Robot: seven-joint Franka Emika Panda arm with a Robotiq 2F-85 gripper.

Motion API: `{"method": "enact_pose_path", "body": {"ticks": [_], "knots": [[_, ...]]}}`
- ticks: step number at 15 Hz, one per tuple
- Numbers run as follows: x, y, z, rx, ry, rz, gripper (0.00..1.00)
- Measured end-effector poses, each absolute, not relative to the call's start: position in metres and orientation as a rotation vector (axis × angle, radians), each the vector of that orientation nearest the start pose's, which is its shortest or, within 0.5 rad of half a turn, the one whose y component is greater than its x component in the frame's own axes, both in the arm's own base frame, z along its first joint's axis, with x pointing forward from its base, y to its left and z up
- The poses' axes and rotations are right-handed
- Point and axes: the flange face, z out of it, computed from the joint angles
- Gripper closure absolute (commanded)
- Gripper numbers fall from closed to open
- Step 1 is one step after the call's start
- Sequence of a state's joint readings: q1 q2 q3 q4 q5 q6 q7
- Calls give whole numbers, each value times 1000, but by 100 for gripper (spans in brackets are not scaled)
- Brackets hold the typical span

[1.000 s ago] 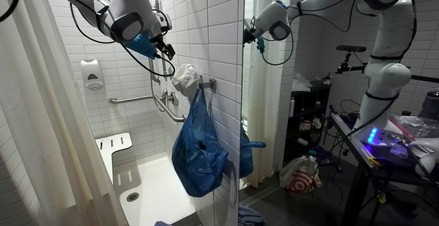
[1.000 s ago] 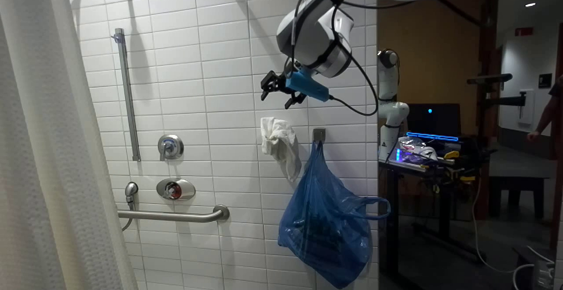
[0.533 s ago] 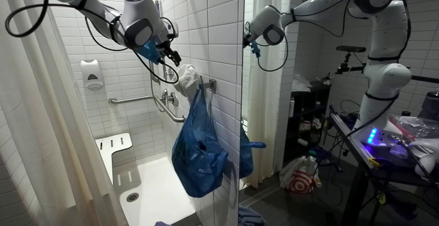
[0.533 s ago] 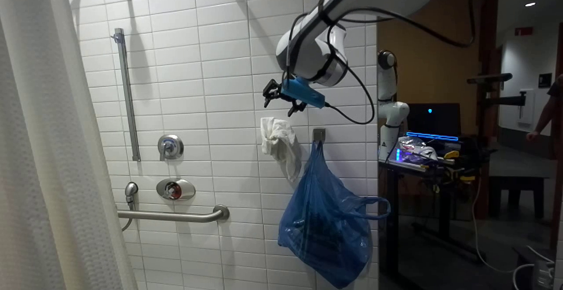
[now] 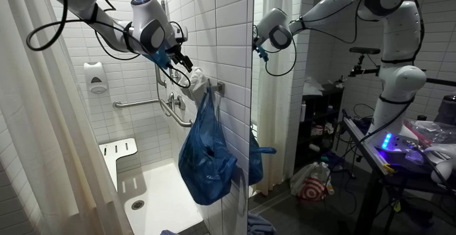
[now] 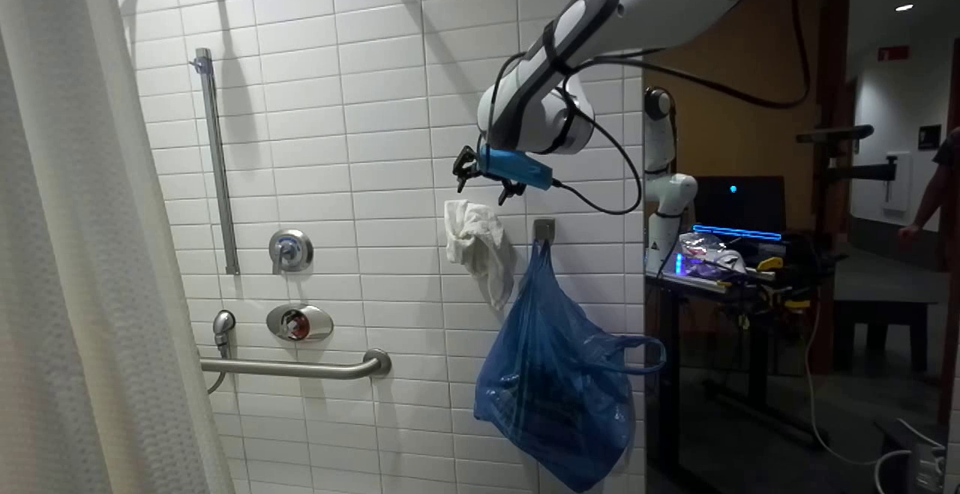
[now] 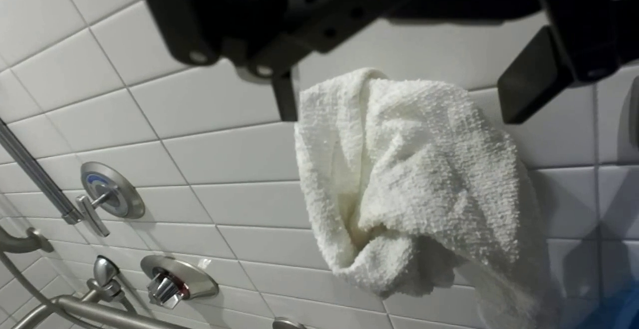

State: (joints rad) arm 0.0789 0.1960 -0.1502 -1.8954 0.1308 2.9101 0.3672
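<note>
The gripper (image 7: 401, 107) has its two black fingers (image 7: 530, 77) spread wide apart, and it hangs just above a white towel (image 7: 429, 179). It is hard to tell if a finger touches it. The towel is all bunched up and hangs against a wall (image 6: 375, 157) of white tiles. Just beside it and lower down, a blue bag (image 6: 555, 396) hangs from a small metal hook (image 6: 544, 229). This is a shower room. It has a pale curtain (image 6: 90, 254), a metal bar (image 6: 292, 368) on the wall, a white seat (image 5: 123, 146) and a white floor (image 5: 171, 192) with a round drain (image 5: 138, 204). A big mirror (image 5: 331, 49) shows the robot again. The white arm (image 6: 660, 10) comes in from high up, slopes down toward the wall and bends at the wrist, so the gripper tips down at a slant. A black cable (image 6: 640, 181) loops beside it.
</note>
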Motion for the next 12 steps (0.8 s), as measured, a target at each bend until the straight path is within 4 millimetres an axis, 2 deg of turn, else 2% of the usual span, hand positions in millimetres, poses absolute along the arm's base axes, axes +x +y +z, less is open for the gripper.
{"method": "enact_pose_path", "body": {"ticks": [12], "knots": [[674, -48, 492, -2726, 842, -1014, 0]]}}
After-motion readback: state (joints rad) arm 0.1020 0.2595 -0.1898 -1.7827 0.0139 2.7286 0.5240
